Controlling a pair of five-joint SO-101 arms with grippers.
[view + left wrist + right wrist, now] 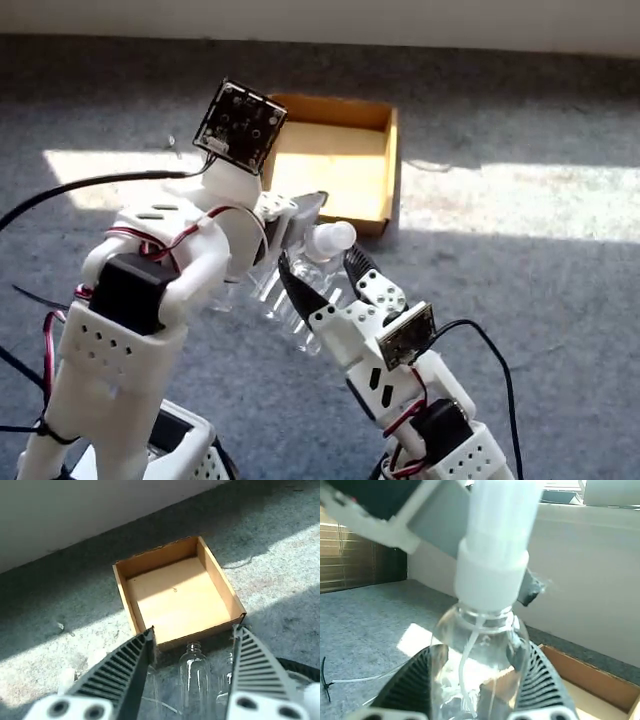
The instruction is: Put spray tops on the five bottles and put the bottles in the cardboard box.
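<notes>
Bottle (pixel 480 630): spray top (pixel 495 545) on, clamped in right gripper (pixel 480 651).
Left gripper (pixel 194 629): jaws wide, empty.
Floor: grey carpet (pixel 280 535), sunlit patches.
Backdrop: pale wall (pixel 75 510).

Hard sunlight falls in a band across the grey carpet (pixel 520 205) and washes the floor of the cardboard box (pixel 330 165) pale, while the near ground lies in dull shade. In the right wrist view the white spray top (pixel 492 555) glares almost blank, and the bottle (pixel 480 645) beneath it catches bright glints.
</notes>
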